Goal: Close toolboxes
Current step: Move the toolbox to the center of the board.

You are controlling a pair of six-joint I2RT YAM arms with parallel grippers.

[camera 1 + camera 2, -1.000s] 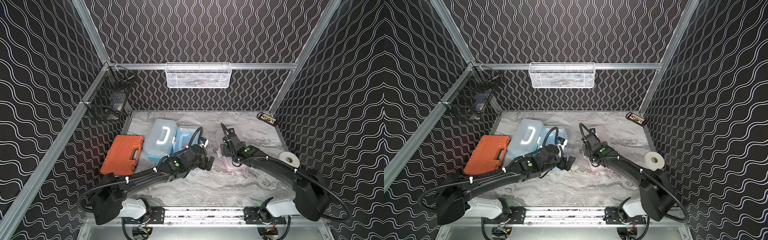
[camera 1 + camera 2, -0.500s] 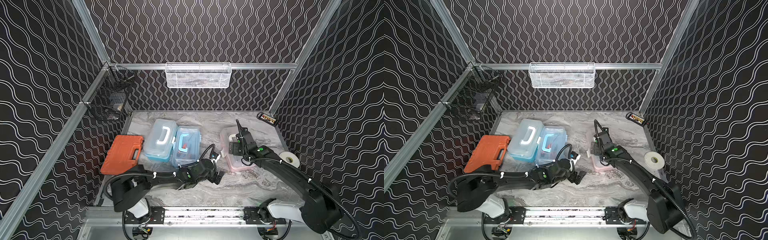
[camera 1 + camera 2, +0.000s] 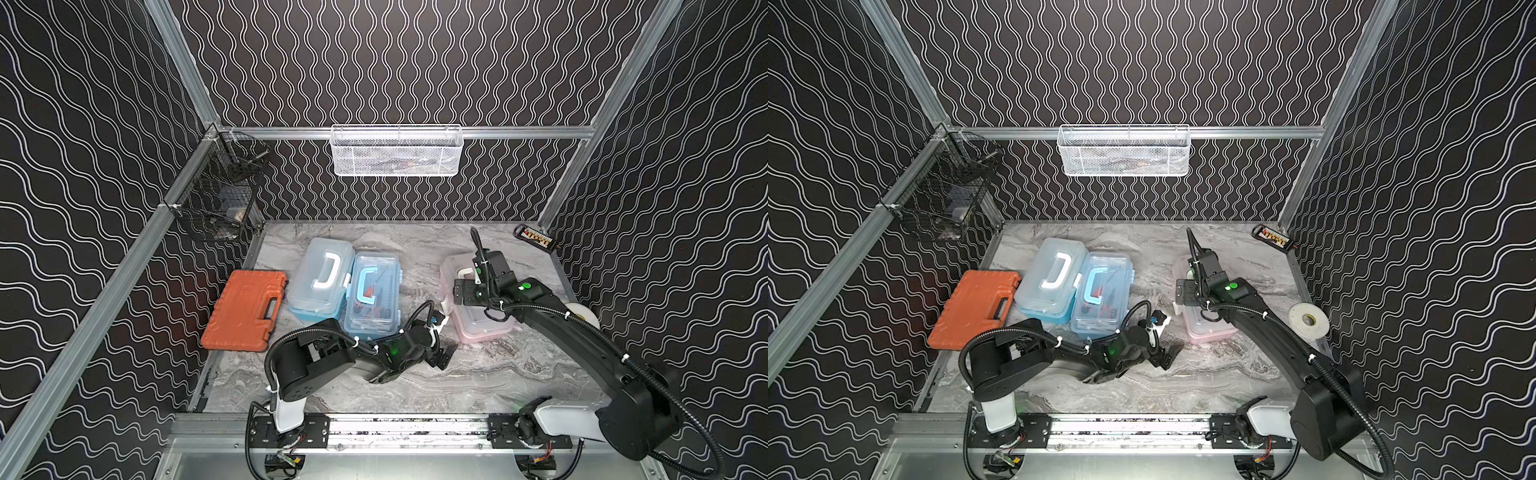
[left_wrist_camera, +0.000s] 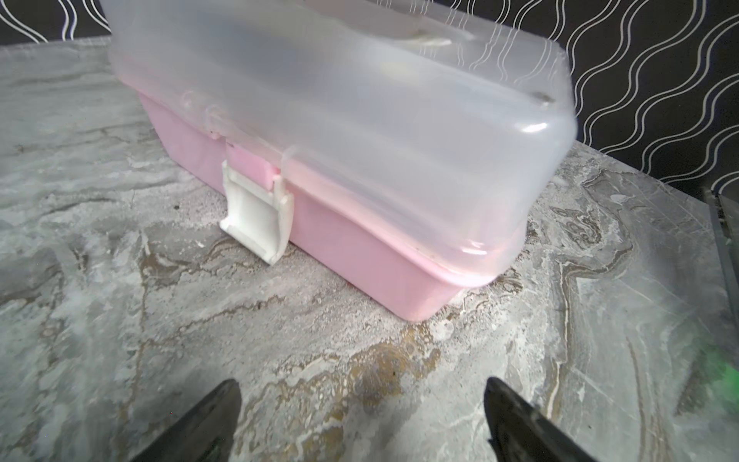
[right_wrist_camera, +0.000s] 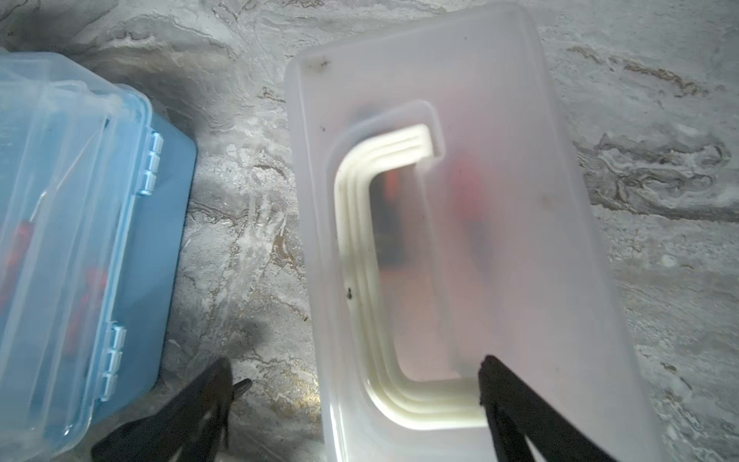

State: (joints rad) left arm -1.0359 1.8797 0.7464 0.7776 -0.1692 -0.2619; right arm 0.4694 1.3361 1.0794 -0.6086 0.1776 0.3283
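Two light-blue toolboxes (image 3: 322, 278) (image 3: 374, 299) lie side by side at the left, lids down. The pink toolbox (image 3: 486, 328) (image 3: 1208, 332) stands to their right. In the left wrist view its clear lid rests on the pink base (image 4: 360, 180) and the white latch (image 4: 256, 216) hangs down, unfastened. My left gripper (image 3: 442, 355) (image 4: 360, 400) is low over the table, open, a short way in front of that latch. My right gripper (image 3: 467, 291) (image 5: 356, 380) hovers open above the pink toolbox's lid (image 5: 460, 240), near its cream handle (image 5: 360, 260).
An orange hard case (image 3: 247, 309) lies left of the blue boxes. A tape roll (image 3: 582, 316) sits by the right wall and a small dark pack (image 3: 536, 237) in the far right corner. A black wire basket (image 3: 220, 195) and a white mesh basket (image 3: 397, 149) hang on the walls.
My left arm has pulled back from the blue toolboxes and its gripper has swung low to face the pink toolbox. My right gripper has risen a little, over the pink lid.
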